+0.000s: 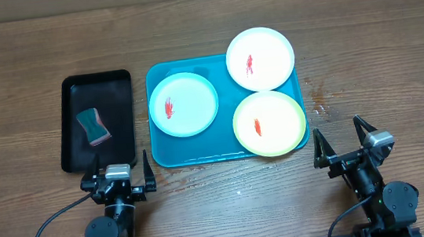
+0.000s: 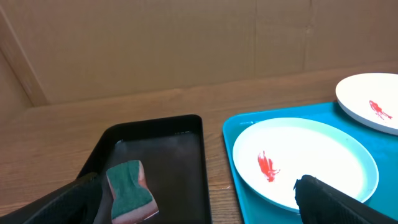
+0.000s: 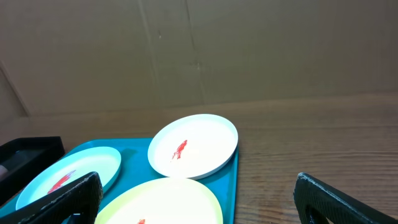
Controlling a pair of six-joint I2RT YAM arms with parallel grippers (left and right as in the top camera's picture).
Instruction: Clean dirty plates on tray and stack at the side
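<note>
Three plates lie on the turquoise tray (image 1: 167, 153), each with a red smear. The light blue plate (image 1: 184, 104) is at the left, the white plate (image 1: 260, 57) at the far right corner, overhanging the tray's rim, and the yellow-green plate (image 1: 269, 123) at the near right. My left gripper (image 1: 118, 178) is open and empty near the front edge, below the black tray. My right gripper (image 1: 345, 142) is open and empty, right of the turquoise tray. The left wrist view shows the light blue plate (image 2: 311, 158); the right wrist view shows the white plate (image 3: 194, 144) and yellow-green plate (image 3: 165, 202).
A smaller black tray (image 1: 114, 85) stands left of the turquoise one, holding a green-and-pink sponge (image 1: 93, 126), also in the left wrist view (image 2: 129, 186). A cardboard wall backs the wooden table (image 1: 378, 46).
</note>
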